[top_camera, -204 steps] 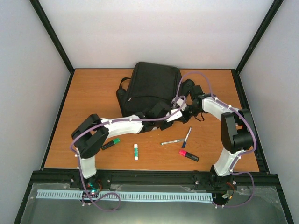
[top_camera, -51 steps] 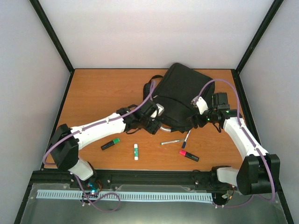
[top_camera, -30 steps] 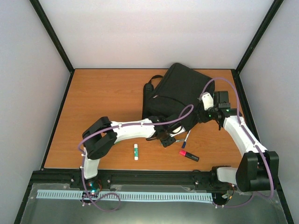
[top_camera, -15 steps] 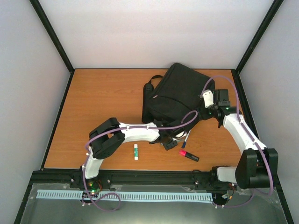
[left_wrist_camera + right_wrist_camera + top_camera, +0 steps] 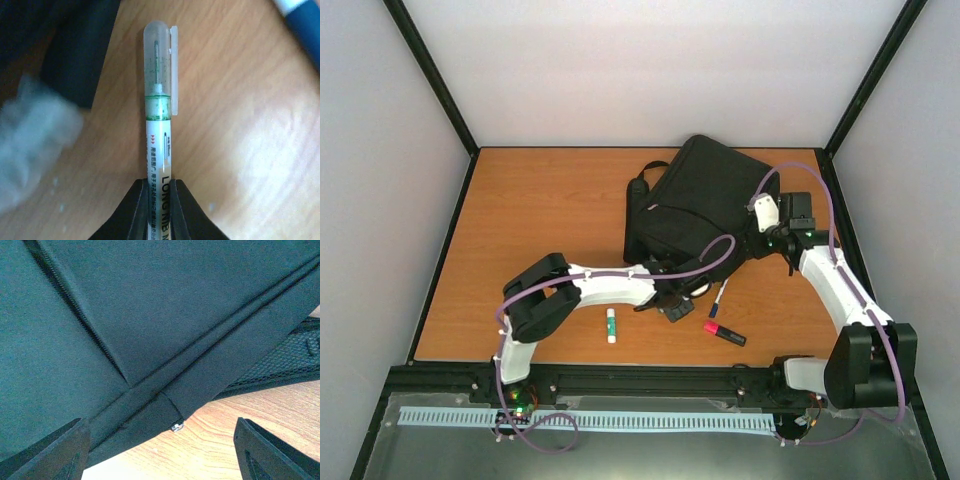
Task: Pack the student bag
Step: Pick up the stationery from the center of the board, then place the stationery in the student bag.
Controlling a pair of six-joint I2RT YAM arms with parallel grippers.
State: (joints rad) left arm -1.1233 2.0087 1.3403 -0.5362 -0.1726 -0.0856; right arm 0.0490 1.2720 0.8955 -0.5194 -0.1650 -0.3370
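The left gripper (image 5: 159,187) is pinching the pen (image 5: 160,100), risking swivel; the right gripper (image 5: 162,440) is gaping over the student bag (image 5: 150,315) at four o'clock.

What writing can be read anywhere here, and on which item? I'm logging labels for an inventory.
"LONG NIB M": on the pen barrel, cut off at the picture's edge by the left gripper.
Small characters beside it: too small to read.
On the glue stick and red highlighter: print too small to read.
On the student bag: none visible.
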